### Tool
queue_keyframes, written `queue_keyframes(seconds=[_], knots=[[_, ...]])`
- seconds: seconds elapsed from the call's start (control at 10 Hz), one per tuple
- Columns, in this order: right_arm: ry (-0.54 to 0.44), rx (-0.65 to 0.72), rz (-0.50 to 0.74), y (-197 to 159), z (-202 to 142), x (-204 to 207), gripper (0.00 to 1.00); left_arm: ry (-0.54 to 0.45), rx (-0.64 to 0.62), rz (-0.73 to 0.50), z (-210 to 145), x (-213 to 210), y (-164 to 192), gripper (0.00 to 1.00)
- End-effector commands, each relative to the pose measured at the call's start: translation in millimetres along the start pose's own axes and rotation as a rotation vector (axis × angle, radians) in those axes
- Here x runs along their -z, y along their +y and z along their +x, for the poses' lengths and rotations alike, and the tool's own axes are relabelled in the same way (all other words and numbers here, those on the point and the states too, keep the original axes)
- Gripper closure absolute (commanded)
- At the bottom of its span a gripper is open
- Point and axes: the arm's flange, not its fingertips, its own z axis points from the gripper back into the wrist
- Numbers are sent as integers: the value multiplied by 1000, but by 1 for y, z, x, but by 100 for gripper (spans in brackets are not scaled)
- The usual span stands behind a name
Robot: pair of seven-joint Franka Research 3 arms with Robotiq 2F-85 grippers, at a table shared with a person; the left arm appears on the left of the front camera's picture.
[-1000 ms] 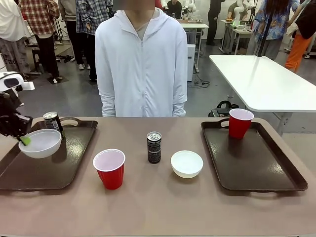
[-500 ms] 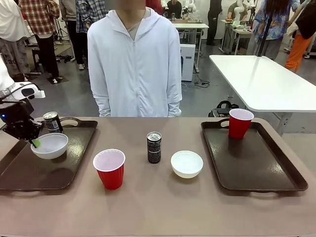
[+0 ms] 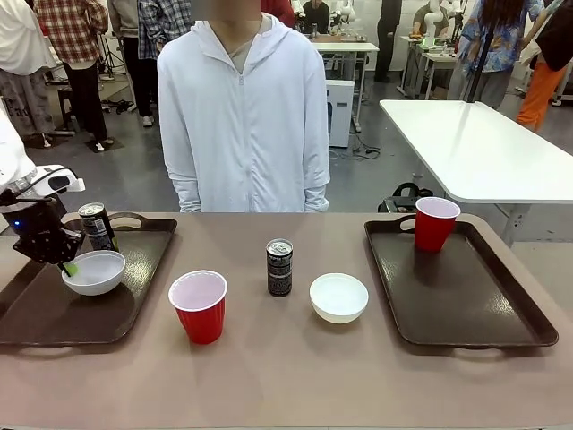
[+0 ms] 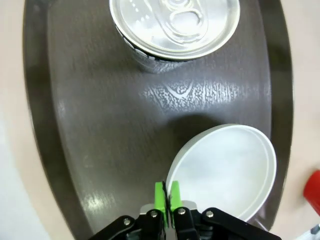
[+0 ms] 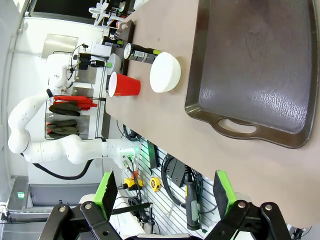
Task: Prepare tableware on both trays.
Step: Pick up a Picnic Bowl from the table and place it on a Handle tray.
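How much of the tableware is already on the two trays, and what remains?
Done: the left tray holds a can, and the right tray holds a red cup. In hand: the left gripper has its fingers on the rim of a white bowl on the left tray. Left: a second cup, a second can and a second bowl stand on the table between the trays.

We look across our brown table (image 3: 295, 376) onto a grey floor (image 3: 134, 179). A long white table (image 3: 483, 143) stands to the right there, with a black bag (image 3: 407, 191) beneath its near end and cables (image 3: 363, 148) trailing on the floor beside it. Farther back we make out more white workbenches (image 3: 354, 47) with several bystanders (image 3: 72, 54) standing among them, all under even indoor light that glares off the white tabletop.
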Motion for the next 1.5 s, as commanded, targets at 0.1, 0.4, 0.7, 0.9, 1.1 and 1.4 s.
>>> queue_keyframes(seconds=[0.1, 0.4, 0.7, 0.9, 1.1, 1.4], knots=[[-5, -6, 13, -1, 0, 0, 0, -20, 9, -27, -2, -10, -4, 36], [-5, -6, 13, -1, 0, 0, 0, 29, 20, -72, -14, -30, -19, 0], [-5, -6, 13, -1, 0, 0, 0, 26, 33, -38, -23, -59, -38, 33], [-5, -6, 13, -1, 0, 0, 0, 26, 42, -9, -25, -76, -49, 13], [-5, -6, 13, -1, 0, 0, 0, 3, 46, 31, -29, -96, -55, 0], [-5, -6, 13, -1, 0, 0, 0, -8, 53, 16, -28, -95, -54, 0]])
